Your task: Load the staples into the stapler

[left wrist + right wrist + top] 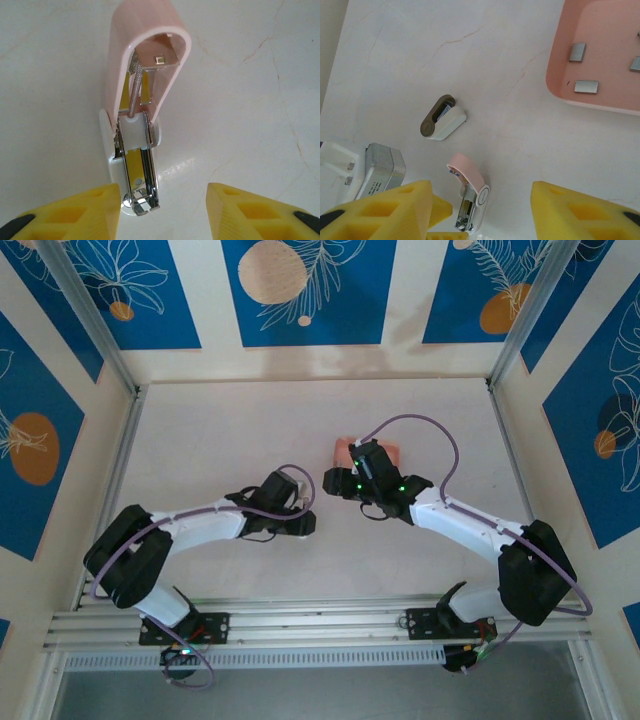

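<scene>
A pink stapler (145, 75) lies on the table with its lid swung up and its metal magazine (141, 172) bare. My left gripper (164, 215) is open. The stapler's front tip sits just inside the left finger, and the gap to the right finger is wide. From the right wrist view, the same stapler (470, 187) lies on the table below my open right gripper (481, 207), which holds nothing. Three grey staples (585, 86) rest in the pink tray (560, 85) at the upper right. In the top view, both grippers (305, 523) (335, 483) meet mid-table.
A brown-and-white stapler (442, 119) lies shut to the upper left of the pink one. A silver box-shaped part (380, 170) of the left arm sits at the lower left. The pink tray (343, 450) peeks out behind the right arm.
</scene>
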